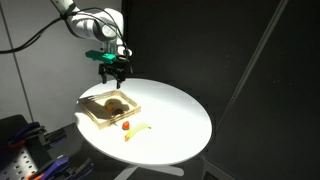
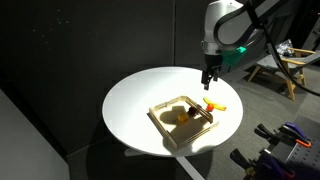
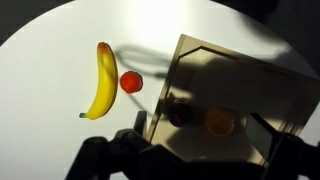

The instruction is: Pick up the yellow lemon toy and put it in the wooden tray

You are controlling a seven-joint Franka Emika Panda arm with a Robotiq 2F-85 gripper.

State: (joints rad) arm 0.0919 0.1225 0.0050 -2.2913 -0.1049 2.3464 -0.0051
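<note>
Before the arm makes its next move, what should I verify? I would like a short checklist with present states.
1. Yellow lemon toy lies inside the wooden tray: ok.
2. Gripper open, holding nothing: ok.
3. Gripper hangs above the tray, clear of its rim: ok.
4. Banana toy and red toy lie outside the tray: ok.
5. Lemon's exact resting spot in the shadow: cannot tell.

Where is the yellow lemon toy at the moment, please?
In an exterior view, the lemon toy lies inside the wooden tray, partly in shadow; the red toy and banana lie just outside its rim.
</note>
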